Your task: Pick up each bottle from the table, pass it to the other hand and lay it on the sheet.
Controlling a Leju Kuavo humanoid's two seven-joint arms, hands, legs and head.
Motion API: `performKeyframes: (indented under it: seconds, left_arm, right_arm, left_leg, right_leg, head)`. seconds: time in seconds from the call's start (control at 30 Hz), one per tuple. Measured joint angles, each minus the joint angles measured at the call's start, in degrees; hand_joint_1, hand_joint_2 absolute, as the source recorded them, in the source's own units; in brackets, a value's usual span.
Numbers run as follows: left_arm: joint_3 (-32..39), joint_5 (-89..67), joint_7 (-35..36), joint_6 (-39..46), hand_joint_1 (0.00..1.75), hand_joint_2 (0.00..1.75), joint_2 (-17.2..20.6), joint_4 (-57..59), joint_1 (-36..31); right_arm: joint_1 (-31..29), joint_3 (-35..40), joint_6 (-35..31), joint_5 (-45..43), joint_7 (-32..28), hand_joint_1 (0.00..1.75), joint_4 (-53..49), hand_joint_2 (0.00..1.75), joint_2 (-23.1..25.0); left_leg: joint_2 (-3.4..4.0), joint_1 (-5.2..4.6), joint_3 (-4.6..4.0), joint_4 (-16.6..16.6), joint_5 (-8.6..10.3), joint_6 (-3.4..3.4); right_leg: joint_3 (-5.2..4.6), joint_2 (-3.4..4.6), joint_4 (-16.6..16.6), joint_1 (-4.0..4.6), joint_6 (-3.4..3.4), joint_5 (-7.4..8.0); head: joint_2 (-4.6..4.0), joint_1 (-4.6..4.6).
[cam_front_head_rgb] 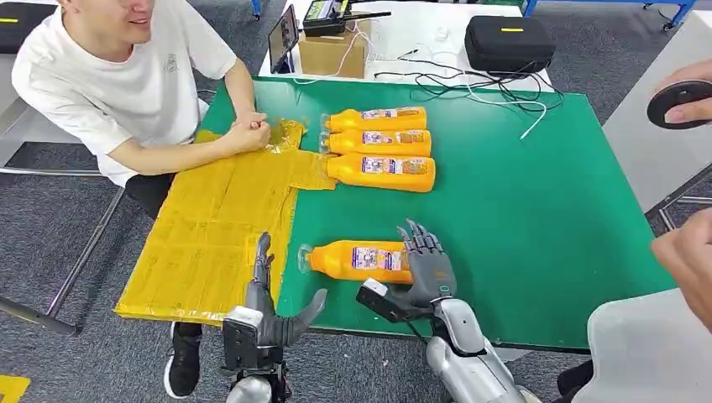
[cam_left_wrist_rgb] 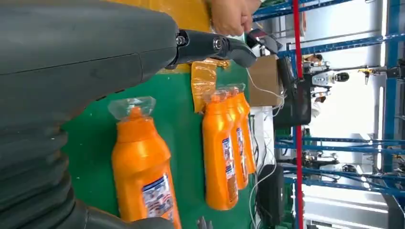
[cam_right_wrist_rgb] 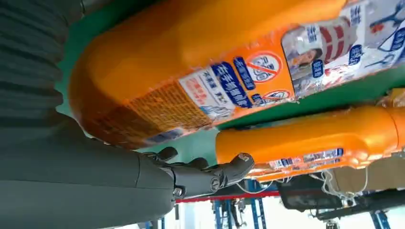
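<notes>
Nearest bottle point(cam_front_head_rgb: 361, 260) lies on its side on the green table point(cam_front_head_rgb: 537, 227), cap toward the yellow sheet point(cam_front_head_rgb: 210, 243). The right hand point(cam_front_head_rgb: 426, 267) is laid against its base end, fingers spread over it — no closed grip is seen. The left hand point(cam_front_head_rgb: 267, 302) is held open near the sheet's edge, empty. Three more bottles point(cam_front_head_rgb: 379, 149) lie in a row farther back, caps at the sheet — beside a seated person's clasped hands point(cam_front_head_rgb: 249, 133).

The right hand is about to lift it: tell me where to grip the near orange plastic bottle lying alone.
Probably grip the near orange plastic bottle across its wide labelled body, from its base end where the right hand already rests. It lies flat, its narrow capped neck pointing toward the yellow sheet.
</notes>
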Motion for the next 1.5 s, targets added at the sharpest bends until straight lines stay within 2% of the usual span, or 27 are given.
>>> performKeyframes:
  seconds: [0.17,0.33,0.37,0.4,0.43,0.57,0.8,0.87,1.07,1.17,1.2,1.3,1.4,1.5]
  left_arm:
    - [0.00,0.00,0.00,-0.57,0.00,1.75,0.13,-0.26,0.00]
    - [0.00,-0.20,0.02,-0.57,0.00,1.75,0.15,-0.79,0.01]
    - [0.02,-0.26,0.09,-0.57,0.00,1.75,0.17,-0.90,0.00]
    - [0.04,-0.41,0.17,-0.57,0.00,1.75,0.17,-0.96,-0.01]
    - [0.07,-0.68,0.22,-0.59,0.00,1.75,0.17,-0.98,-0.04]
    - [0.35,-2.23,0.53,-0.96,0.00,1.75,0.04,-1.69,-0.19]
    - [2.82,-6.22,2.38,-0.59,0.00,1.75,-1.33,-4.68,-0.22]
    - [3.28,-9.97,1.92,1.18,0.00,1.75,-1.42,-5.36,-0.13]
    - [5.25,-10.32,4.11,-1.09,0.00,1.75,-1.70,-8.18,1.01]
    - [6.10,-9.30,3.89,-0.33,0.00,1.75,-2.21,-9.22,1.79]
    - [6.34,-7.47,3.21,0.24,0.00,1.75,-2.25,-9.53,2.07]
    - [6.82,0.20,2.14,0.14,0.00,1.75,-2.14,-9.77,2.52]
    - [7.06,9.04,3.61,-2.19,0.00,1.75,-1.81,-10.58,3.93]
    - [7.04,13.43,5.47,-4.36,0.00,1.75,-1.35,-11.26,4.86]
  right_arm:
    - [-2.78,2.23,5.62,2.73,4.15,0.00,1.77,1.75,-0.33]
    - [-4.70,3.98,6.96,3.65,5.88,0.00,3.06,1.75,-0.35]
    - [-5.07,4.35,7.91,3.87,6.90,1.33,3.30,1.75,-0.35]
    - [-5.66,4.68,9.74,3.87,8.14,1.69,3.65,1.75,-0.33]
    - [-6.38,5.00,11.64,3.87,9.31,1.75,4.02,1.75,-0.24]
    - [-10.46,6.98,19.16,3.85,11.61,1.75,6.39,1.75,0.20]
    - [-16.39,10.03,26.67,3.67,12.09,1.75,11.48,1.75,1.27]
    - [-16.76,10.49,27.63,2.60,12.81,1.75,11.94,1.75,1.33]
    - [-15.50,11.21,27.89,-1.91,13.03,1.75,11.93,1.75,1.22]
    - [-13.98,10.82,25.46,-6.93,8.61,1.75,11.48,1.75,0.85]
    - [-12.41,9.70,23.36,-11.38,4.10,1.75,10.36,1.75,0.63]
    - [-6.06,6.04,19.36,-22.84,-4.31,1.75,4.48,1.75,0.68]
    - [1.34,2.47,16.72,-30.65,-7.10,1.75,-3.16,1.75,0.74]
    - [6.10,-0.40,15.70,-34.72,-8.88,1.75,-8.88,1.75,0.63]
  left_leg:
    - [0.09,0.00,0.04,0.00,0.00,0.00]
    - [0.04,0.00,0.05,0.00,0.01,0.00]
    - [0.06,0.00,0.05,0.00,0.01,0.00]
    - [0.07,0.00,0.06,0.00,0.01,0.00]
    - [0.08,0.00,0.08,0.00,0.01,0.00]
    - [0.10,0.00,0.12,0.00,0.02,0.00]
    - [0.09,0.00,0.17,0.01,0.06,0.04]
    - [0.03,0.00,0.19,0.01,0.06,0.04]
    - [0.06,0.01,0.29,0.01,0.02,0.02]
    - [0.09,0.01,0.58,-0.02,-0.07,-0.01]
    - [0.11,0.02,0.73,-0.03,-0.11,-0.02]
    - [0.08,0.03,0.85,-0.03,-0.18,-0.03]
    - [0.03,0.05,0.74,-0.03,-0.16,-0.03]
    - [0.04,0.05,0.70,-0.04,-0.15,-0.02]
  right_leg:
    - [0.00,0.03,0.00,0.00,0.00,0.00]
    - [0.03,0.02,0.00,0.00,0.00,0.00]
    - [0.04,0.02,0.01,0.00,0.00,0.01]
    - [0.03,0.03,0.01,0.00,0.00,0.01]
    - [0.04,0.04,0.00,0.00,0.00,0.01]
    - [0.07,0.04,0.00,0.00,0.00,0.02]
    - [0.13,0.04,0.01,0.00,0.02,0.05]
    - [0.15,0.02,0.01,0.00,0.03,0.05]
    - [0.21,0.03,-0.02,0.01,0.02,0.02]
    - [0.43,0.05,-0.06,0.01,0.00,-0.02]
    - [0.59,0.11,-0.10,0.04,0.00,-0.03]
    - [0.71,0.11,-0.13,0.05,-0.01,-0.05]
    - [0.69,0.07,-0.12,0.06,0.00,-0.05]
    - [0.65,0.07,-0.11,0.05,0.00,-0.05]
  head:
    - [0.02,0.00]
    - [0.00,0.00]
    - [0.00,0.00]
    - [0.00,0.00]
    - [0.00,0.00]
    - [0.00,-0.02]
    - [0.02,0.00]
    - [0.02,0.02]
    - [0.00,0.00]
    - [0.02,0.02]
    - [0.00,0.02]
    - [0.00,0.00]
    - [0.00,0.00]
    - [0.02,0.00]
